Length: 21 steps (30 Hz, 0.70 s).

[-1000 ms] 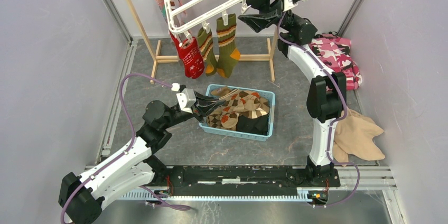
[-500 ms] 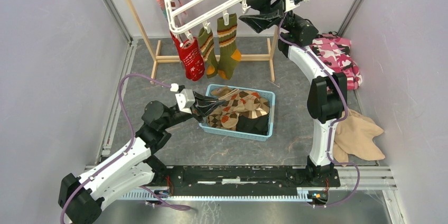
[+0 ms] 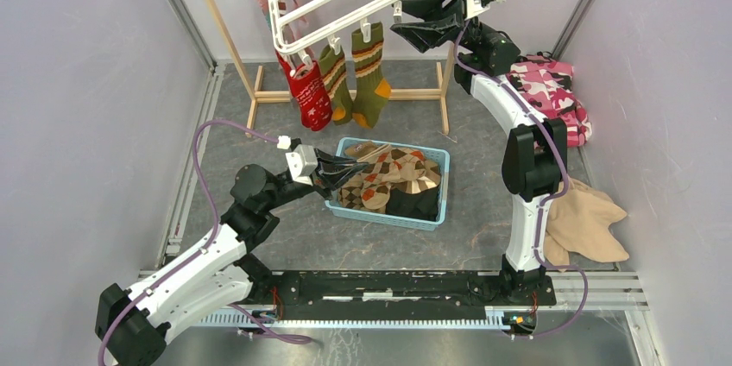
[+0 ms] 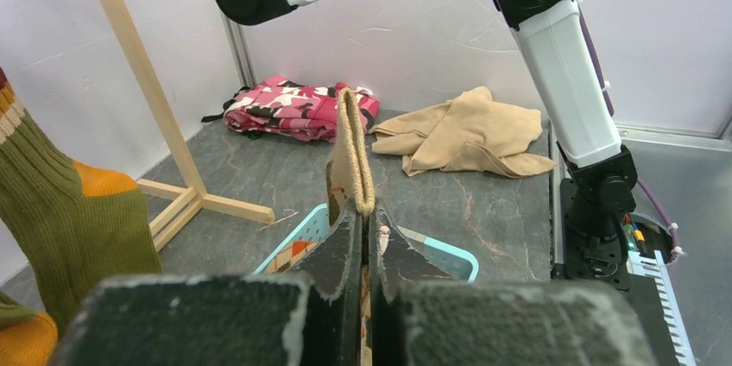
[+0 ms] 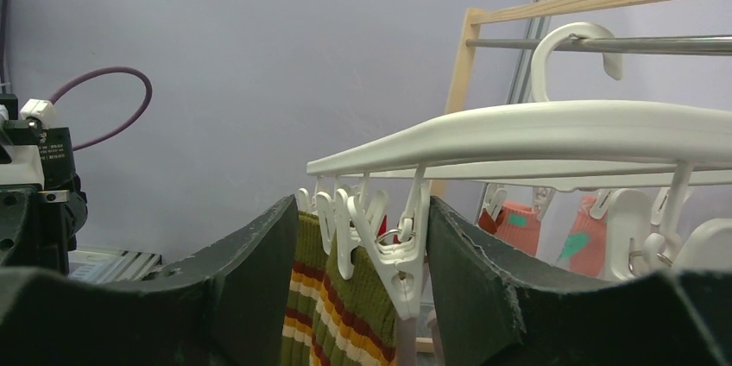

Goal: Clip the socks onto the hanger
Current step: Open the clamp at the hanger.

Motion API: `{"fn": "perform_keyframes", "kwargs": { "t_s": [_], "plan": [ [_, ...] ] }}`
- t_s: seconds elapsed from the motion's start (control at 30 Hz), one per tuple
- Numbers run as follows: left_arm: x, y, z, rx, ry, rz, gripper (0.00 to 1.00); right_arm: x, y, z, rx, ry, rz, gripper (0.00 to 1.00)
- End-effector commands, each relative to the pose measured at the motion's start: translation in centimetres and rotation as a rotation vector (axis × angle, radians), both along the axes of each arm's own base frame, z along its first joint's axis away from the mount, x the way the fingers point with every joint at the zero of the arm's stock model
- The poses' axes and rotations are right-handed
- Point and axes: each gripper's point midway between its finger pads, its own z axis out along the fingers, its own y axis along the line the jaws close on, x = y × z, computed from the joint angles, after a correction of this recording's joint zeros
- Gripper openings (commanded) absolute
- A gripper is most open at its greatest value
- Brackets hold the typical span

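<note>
- L tool [image 4: 367, 221] is clenched on the cuff of a tan sock [image 4: 352, 146]; ribbed edge stands up proud of the jaws, rest drops out of sight below
- From overhead, L tool sits at the left end of the light blue basket [image 3: 443, 189] on the counter [image 3: 345, 241], well above a heap of argyle socks [image 3: 393, 178]
- R tool [image 5: 362, 211] is released, jaws wide, one either side of a white clip [image 5: 399, 255] under the near rim of the hanger [image 5: 535, 129]; no contact that I can make out
- Already pegged along that rim: red sock [image 3: 311, 94], olive sock [image 3: 335, 81], striped olive/orange sock [image 3: 373, 81]
- Hanger hangs tilted by its hook from the rod of the wooden stand [image 4: 147, 72], so prob free to swing
- Handling, sock: light, limp, stretchy knit, grippy not slippery; will droop and fold under its own wt. Best hold = the cuff, as now, w/ a strip of edge left clear of the jaws for the clip to bite
- Handling, clip: small springy plastic, dangling on a ring; squeeze its upper tabs to open it, gently, since a sideways push would likely swing the hanger away
- Judged stage: sock gripped and already lifted out of the basket; next needs the cuff brought up to the clip R tool brackets
</note>
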Motion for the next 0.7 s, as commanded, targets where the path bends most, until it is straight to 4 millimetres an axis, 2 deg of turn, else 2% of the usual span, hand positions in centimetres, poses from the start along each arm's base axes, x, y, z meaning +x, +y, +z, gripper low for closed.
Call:
{"fn": "perform_keyframes", "kwargs": {
  "t_s": [0.0,0.3,0.57,0.67],
  "plan": [
    [-0.81,0.09,2.66,-0.052,-0.028,-0.025,0.02,-3.07,-0.71,2.99,0.018,-0.109,0.012,0.59],
    [-0.84,0.13,2.68,-0.053,-0.028,-0.025,0.02,-2.69,-0.72,3.15,0.019,-0.092,0.003,0.48],
    [-0.6,0.01,2.73,-0.051,-0.028,-0.021,0.02,-2.39,-0.73,3.46,0.015,-0.074,-0.013,0.3],
    [-0.53,-0.05,2.73,-0.05,-0.027,-0.02,0.02,-2.25,-0.68,3.5,0.011,-0.07,-0.022,0.3]
  ]
}}
